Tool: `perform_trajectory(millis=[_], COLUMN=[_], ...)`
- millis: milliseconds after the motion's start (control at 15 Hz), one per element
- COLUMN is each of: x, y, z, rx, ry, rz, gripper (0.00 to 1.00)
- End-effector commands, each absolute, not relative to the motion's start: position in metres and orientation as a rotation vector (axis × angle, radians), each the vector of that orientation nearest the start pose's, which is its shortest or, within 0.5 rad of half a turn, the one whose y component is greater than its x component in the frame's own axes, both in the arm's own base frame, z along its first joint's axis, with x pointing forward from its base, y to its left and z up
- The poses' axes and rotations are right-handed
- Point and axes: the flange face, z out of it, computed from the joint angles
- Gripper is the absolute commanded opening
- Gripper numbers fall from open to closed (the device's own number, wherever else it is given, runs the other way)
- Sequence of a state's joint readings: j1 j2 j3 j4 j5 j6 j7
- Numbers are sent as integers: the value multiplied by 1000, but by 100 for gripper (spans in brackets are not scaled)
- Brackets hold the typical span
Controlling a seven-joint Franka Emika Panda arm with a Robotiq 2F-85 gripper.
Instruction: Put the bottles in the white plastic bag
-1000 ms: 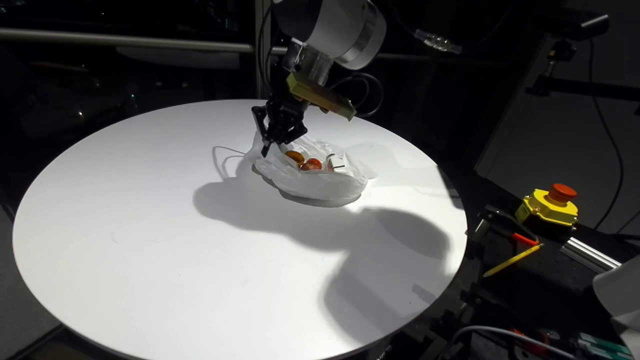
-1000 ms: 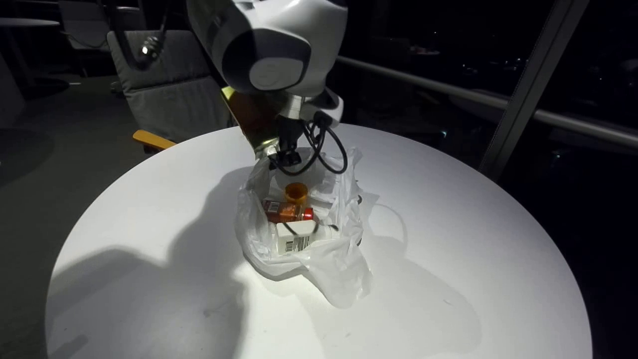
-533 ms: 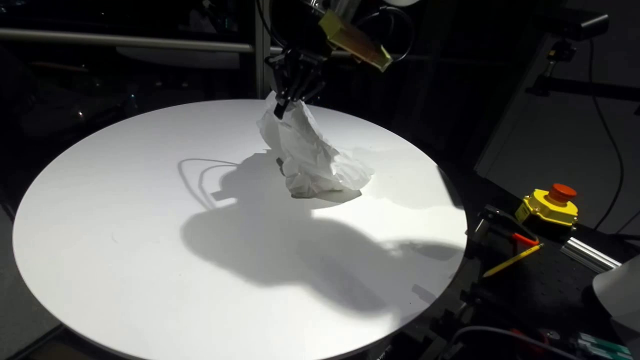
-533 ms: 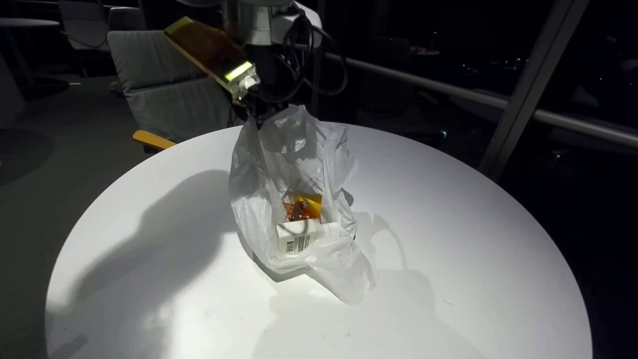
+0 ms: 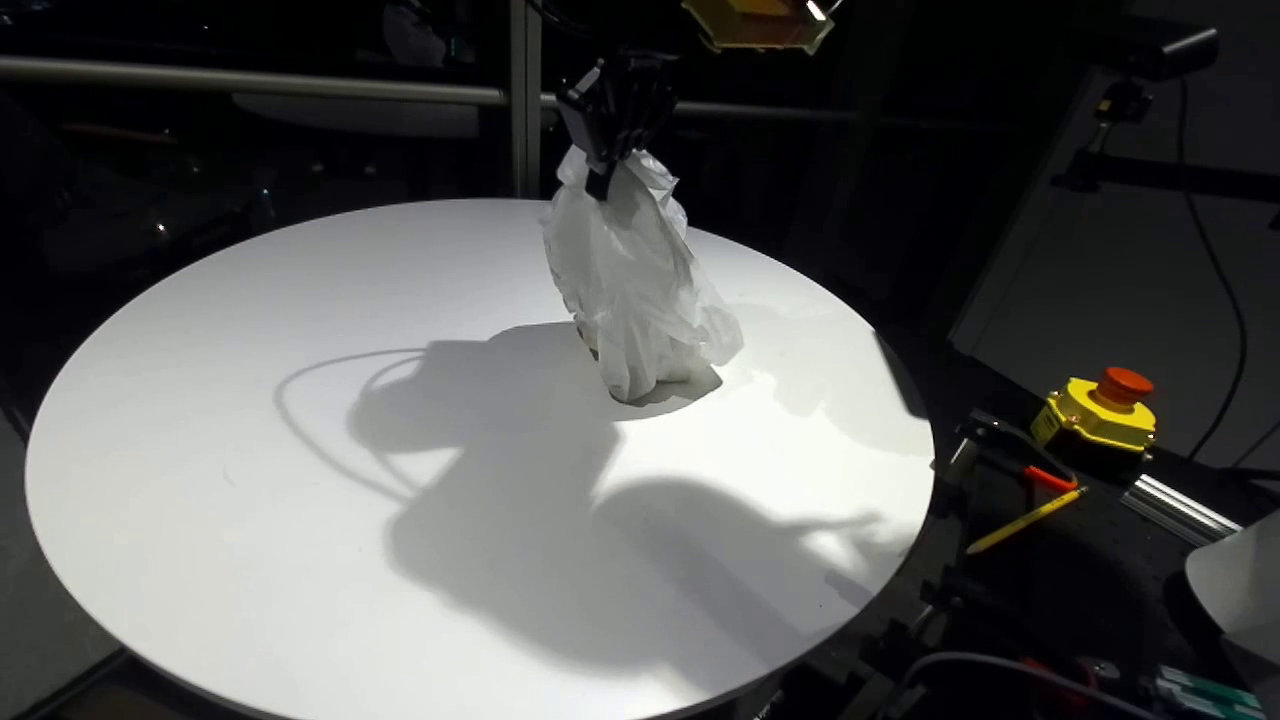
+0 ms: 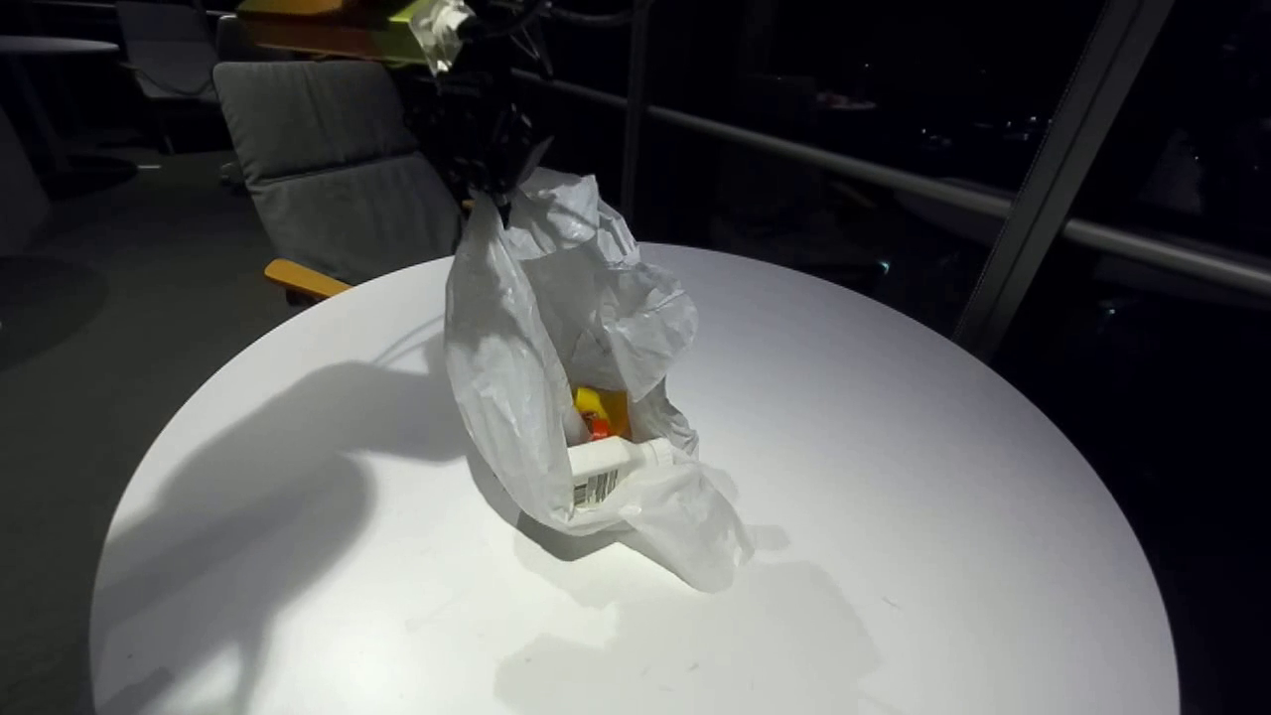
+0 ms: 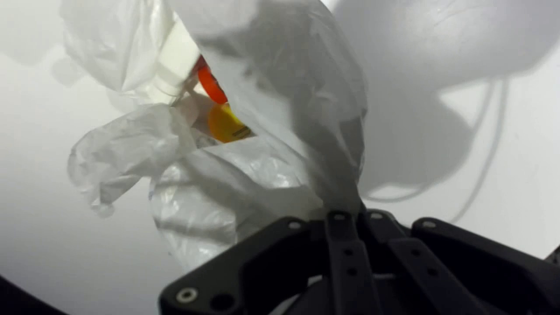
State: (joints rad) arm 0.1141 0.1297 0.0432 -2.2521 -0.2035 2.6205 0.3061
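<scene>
The white plastic bag [image 5: 640, 275] hangs stretched upward from my gripper [image 5: 600, 185] in both exterior views [image 6: 501, 407]. My gripper is shut on the bag's upper edge, also in the wrist view [image 7: 356, 212]. The bag's bottom is at the table; I cannot tell if it bears on it. Through its open side, a white bottle with a barcode [image 6: 599, 465] lies inside. Behind it are a red-capped bottle [image 6: 599, 429] and an orange bottle [image 6: 620, 412], both partly hidden. The wrist view shows the white bottle [image 7: 177, 57], red cap [image 7: 212, 85] and orange bottle [image 7: 225, 124].
The bag is over a round white table [image 5: 300, 450]. A grey chair [image 6: 318, 169] stands behind the table. A yellow box with a red button [image 5: 1100, 415] and a yellow pencil [image 5: 1025, 520] lie on a dark surface beside it.
My gripper has risen from low at the bag's edge, pulling that edge up. The bag has gone from a low open heap to tall and stretched. The bottles inside have shifted slightly.
</scene>
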Motion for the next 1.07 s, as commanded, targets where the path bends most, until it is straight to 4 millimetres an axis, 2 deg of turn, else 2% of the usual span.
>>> perform_trajectory(millis=[0,200,267,400,667,800,1000], x=[539,529,525,520,509,506,500], y=[109,130,136,144,147,142,132], z=[371,392,397,406,428,436,469], rx=[-3308,-3387,-3407,-3422,-3424,-3409,-3374], ry=[-78,-141,-174,-187,-184,-160,-39], rz=[-482,-472,-454,-437,-422,-382,-413], gripper=[0,0,26,31,63,78,99])
